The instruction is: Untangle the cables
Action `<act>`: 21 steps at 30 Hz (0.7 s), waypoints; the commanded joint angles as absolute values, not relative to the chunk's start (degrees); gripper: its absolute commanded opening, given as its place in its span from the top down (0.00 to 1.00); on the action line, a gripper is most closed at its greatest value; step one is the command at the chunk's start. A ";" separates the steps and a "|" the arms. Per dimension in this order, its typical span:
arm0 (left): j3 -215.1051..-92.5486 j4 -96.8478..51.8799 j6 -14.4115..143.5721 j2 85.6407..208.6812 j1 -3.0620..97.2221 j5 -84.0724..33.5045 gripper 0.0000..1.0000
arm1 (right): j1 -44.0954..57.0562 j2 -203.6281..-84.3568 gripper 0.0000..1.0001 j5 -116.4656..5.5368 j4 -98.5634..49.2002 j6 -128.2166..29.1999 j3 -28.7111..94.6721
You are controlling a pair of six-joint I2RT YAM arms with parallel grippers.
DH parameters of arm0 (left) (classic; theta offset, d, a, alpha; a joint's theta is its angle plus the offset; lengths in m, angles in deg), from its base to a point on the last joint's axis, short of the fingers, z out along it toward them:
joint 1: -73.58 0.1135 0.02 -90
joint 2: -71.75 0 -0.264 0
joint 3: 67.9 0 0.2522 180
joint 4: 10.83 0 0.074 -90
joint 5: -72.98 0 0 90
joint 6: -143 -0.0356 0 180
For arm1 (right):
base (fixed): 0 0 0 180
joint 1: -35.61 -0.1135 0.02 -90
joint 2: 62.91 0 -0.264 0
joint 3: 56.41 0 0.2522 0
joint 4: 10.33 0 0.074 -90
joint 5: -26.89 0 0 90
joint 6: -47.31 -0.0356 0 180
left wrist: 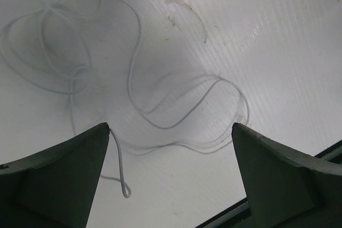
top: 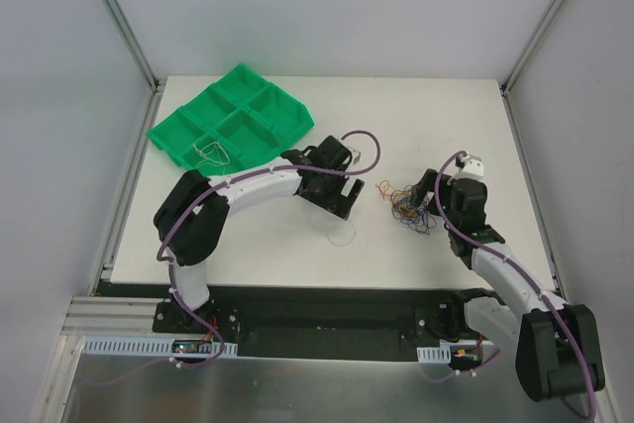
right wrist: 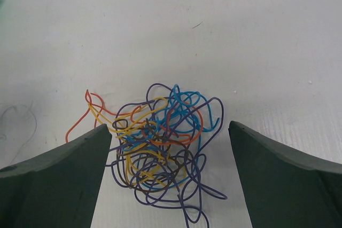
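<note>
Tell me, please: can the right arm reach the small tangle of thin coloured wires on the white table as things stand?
Probably yes. The right arm hangs over the tangle of thin coloured wires, its jaws stand wide open on either side, and nothing else lies between them.

Open table (top: 436, 126) far right; green tray (top: 248, 111) far left, cables (top: 406, 205) centre-right.
</note>
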State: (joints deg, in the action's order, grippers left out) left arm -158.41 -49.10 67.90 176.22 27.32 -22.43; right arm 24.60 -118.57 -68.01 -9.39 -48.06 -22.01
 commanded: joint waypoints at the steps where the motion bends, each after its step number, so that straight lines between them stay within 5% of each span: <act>1: -160.93 -51.48 66.10 179.59 26.21 -21.77 0.04 | 25.06 -117.23 0.05 -67.41 -7.39 -48.58 -22.09; 5: -161.29 -51.92 65.66 181.18 25.24 -19.75 0.07 | 25.24 -117.49 0.05 -66.97 -7.39 -48.67 -21.91; 13: -163.30 -51.92 64.87 185.22 24.80 -17.55 0.30 | 25.32 -118.10 0.05 -66.62 -7.39 -48.93 -21.82; 17: -163.84 -51.92 64.60 186.01 23.92 -14.83 0.48 | 25.41 -118.20 0.04 -66.53 -7.39 -48.93 -21.82; 21: -162.96 -51.92 64.25 185.31 23.75 -13.95 0.76 | 25.50 -118.19 0.05 -66.45 -7.39 -49.02 -21.82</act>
